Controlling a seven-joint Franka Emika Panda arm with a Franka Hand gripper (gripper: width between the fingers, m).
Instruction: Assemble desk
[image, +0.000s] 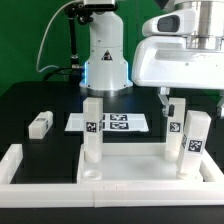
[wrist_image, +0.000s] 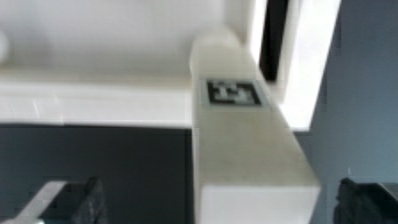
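The white rimmed tabletop panel (image: 125, 172) lies flat at the front. Three white leg blocks stand upright on it: one towards the exterior view's left (image: 92, 130) and two towards its right (image: 176, 135) (image: 196, 145). A fourth leg block (image: 40, 124) lies loose on the black table at the exterior view's left. My gripper (image: 171, 100) hangs at the top of the outer right leg. In the wrist view that tagged leg (wrist_image: 240, 130) runs between my fingers (wrist_image: 71, 203). My gripper (wrist_image: 217, 208) is open, with a dark gap beside the leg.
The marker board (image: 110, 123) lies flat behind the tabletop. The robot base (image: 105, 55) stands at the back centre. A low white border wall (image: 12, 160) runs along the front and the exterior view's left.
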